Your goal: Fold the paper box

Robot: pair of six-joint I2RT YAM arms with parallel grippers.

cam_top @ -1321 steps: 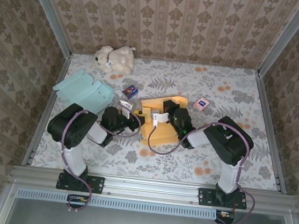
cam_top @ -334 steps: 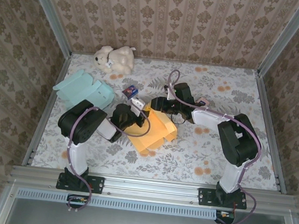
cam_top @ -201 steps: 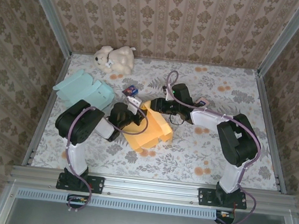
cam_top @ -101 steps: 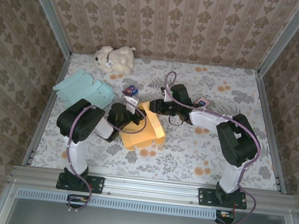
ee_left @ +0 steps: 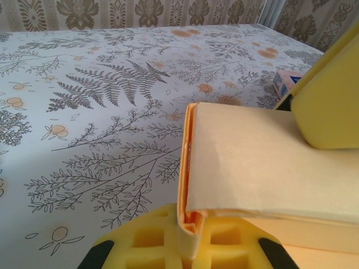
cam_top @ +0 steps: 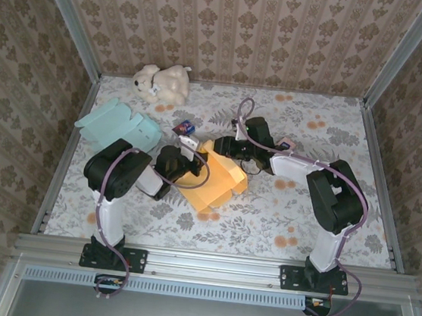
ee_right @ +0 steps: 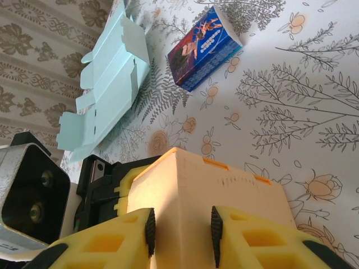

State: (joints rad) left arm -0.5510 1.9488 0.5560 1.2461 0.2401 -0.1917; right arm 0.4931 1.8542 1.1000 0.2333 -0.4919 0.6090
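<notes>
An orange box sits half-folded in the middle of a floral tabletop; the left end effector, at the box's left side, is clamped shut on a doubled flap edge; the right end effector, at the box's far side, is opening around a folded wall between its yellow fingers; a flat teal carton lies left of the box; a small blue packet lies just beyond the box; a plush toy sits farther back.
</notes>
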